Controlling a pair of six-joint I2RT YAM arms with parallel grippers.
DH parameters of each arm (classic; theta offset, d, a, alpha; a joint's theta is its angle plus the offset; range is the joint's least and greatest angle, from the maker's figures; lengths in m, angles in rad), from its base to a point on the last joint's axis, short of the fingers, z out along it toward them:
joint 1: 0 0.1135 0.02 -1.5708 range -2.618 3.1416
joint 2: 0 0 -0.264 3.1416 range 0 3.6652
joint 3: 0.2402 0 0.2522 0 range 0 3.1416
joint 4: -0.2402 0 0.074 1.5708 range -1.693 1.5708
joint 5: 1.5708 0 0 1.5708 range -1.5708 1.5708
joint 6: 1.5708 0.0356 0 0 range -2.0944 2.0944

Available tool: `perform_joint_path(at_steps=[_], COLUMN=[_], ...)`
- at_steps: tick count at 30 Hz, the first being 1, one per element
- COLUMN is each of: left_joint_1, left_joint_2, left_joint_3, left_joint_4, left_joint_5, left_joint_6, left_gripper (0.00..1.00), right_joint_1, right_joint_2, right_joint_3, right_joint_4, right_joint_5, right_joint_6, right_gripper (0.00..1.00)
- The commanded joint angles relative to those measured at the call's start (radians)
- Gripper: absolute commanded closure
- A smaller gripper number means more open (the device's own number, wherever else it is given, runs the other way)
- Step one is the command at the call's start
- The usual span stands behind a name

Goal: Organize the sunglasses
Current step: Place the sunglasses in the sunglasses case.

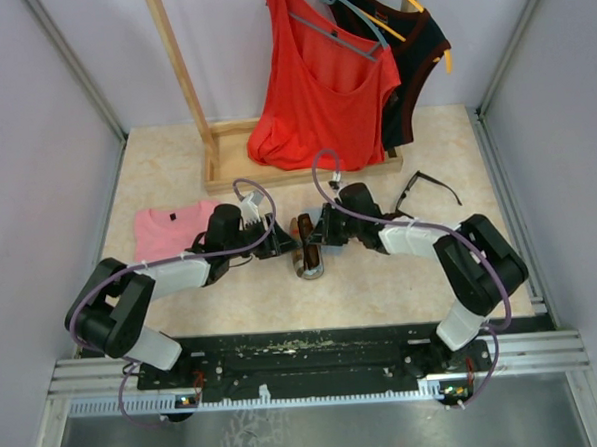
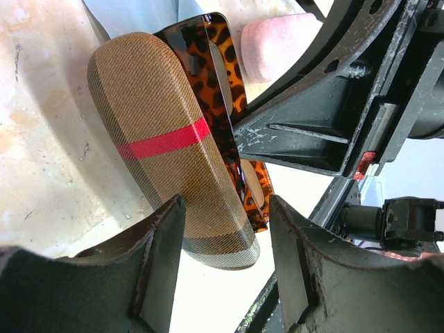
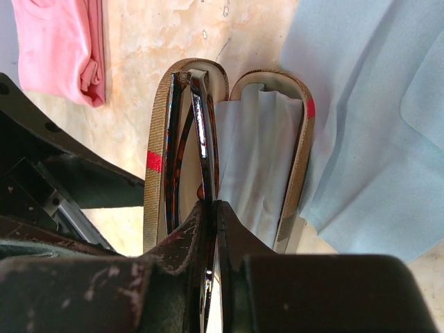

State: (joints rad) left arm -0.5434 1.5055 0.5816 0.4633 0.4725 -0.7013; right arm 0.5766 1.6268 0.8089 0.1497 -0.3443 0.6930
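The slim reddish-brown tortoise sunglasses (image 3: pixel 201 118) stand on edge in the left half of the open brown plaid case (image 3: pixel 156 139). My right gripper (image 3: pixel 216 205) is shut on their frame. In the left wrist view the same sunglasses (image 2: pixel 223 76) lean against the case's shell (image 2: pixel 159 132). My left gripper (image 2: pixel 225 208) is open, with its jaws either side of the case's near end and not touching it. From above, both grippers, left (image 1: pixel 279 242) and right (image 1: pixel 317 233), meet at the case (image 1: pixel 309 261). The black-framed sunglasses (image 1: pixel 429 189) lie unfolded at the right.
A light blue cloth (image 3: pixel 374 125) lies in and beside the case. A pink oblong case (image 2: pixel 277 41) sits beyond it. A folded pink shirt (image 1: pixel 169 230) lies at the left. A wooden rack (image 1: pixel 225 157) with a red top (image 1: pixel 317 92) stands at the back.
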Motion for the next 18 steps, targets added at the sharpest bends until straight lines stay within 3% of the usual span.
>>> perform_joint_path(at_steps=[1, 18], left_joint_1=[-0.006, -0.006], left_joint_2=[0.003, -0.002], left_joint_3=[0.026, 0.027], left_joint_4=[-0.005, -0.011], left_joint_5=[0.008, 0.005], left_joint_6=[0.019, 0.020], left_gripper=[0.43, 0.43], right_joint_1=[0.008, 0.019], right_joint_2=[0.017, 0.087], right_joint_3=[0.063, 0.078], right_joint_4=[0.018, 0.011], right_joint_5=[0.002, -0.006], right_joint_6=[-0.005, -0.015], right_gripper=[1.00, 0.99])
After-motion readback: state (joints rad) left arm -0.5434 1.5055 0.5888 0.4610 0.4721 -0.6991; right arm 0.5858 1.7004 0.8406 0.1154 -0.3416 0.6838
